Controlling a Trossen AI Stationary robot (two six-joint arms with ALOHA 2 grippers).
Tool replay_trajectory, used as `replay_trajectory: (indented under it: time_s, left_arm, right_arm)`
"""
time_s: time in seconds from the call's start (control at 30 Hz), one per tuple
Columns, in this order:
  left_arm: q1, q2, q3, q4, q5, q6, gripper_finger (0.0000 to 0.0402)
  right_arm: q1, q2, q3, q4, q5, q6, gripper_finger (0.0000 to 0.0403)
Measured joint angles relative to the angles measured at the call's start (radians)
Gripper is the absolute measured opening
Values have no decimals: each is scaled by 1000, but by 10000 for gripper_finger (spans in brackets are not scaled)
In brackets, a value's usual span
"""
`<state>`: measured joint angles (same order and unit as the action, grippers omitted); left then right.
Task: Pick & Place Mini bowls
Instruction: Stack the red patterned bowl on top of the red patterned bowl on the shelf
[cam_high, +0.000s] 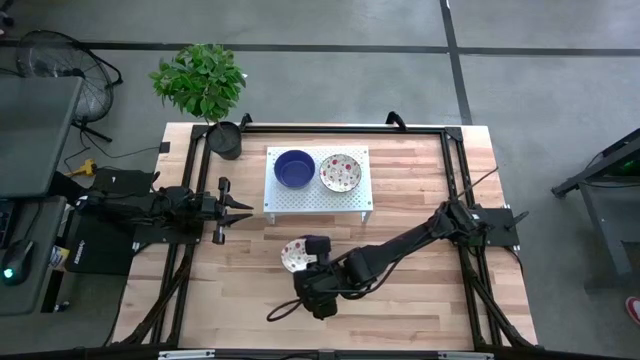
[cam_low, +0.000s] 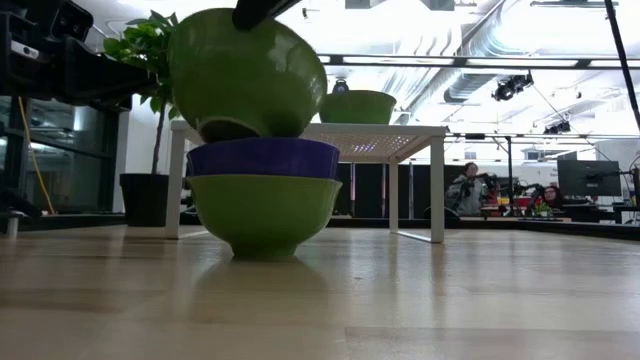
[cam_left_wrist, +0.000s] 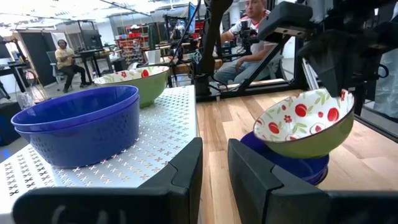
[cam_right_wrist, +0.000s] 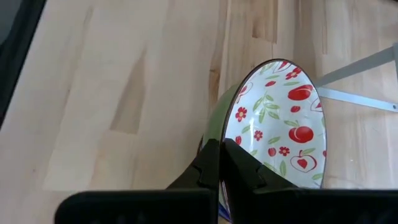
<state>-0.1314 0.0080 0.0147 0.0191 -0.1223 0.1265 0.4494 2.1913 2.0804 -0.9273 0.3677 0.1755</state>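
Five mini bowls in all. Two sit side by side on the white perforated stand (cam_high: 318, 198): one blue bowl (cam_high: 294, 168) and one floral bowl (cam_high: 340, 172). Three more make a stack on the desk (cam_high: 420, 290): a green-sided bowl at the bottom (cam_low: 264, 213), a blue one in the middle (cam_low: 263, 158), and a tilted floral one on top (cam_low: 245, 72). One potted plant (cam_high: 203, 82). Two robot arms. Two people sit in the room behind.

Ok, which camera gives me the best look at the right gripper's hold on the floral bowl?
The right wrist view: the right gripper is shut on the tilted floral bowl at its rim. Left wrist view shows the bowl tilted above the stack. High view shows it small; low view shows only its green outside.
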Motion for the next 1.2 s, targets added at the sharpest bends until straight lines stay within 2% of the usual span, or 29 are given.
replay_trajectory:
  time_s: [0.33, 1.03, 1.2]
  left_arm:
    - [0, 0, 0, 0, -1, 0, 72]
    - [0, 0, 0, 0, -1, 0, 72]
    - [0, 0, 0, 0, -1, 0, 72]
  right_arm:
    - [17, -50, 0, 4, -2, -33, 0]
    - [-17, -227, 1, -11, 190, -192, 0]
    - [-47, -259, 1, -20, 203, -260, 0]
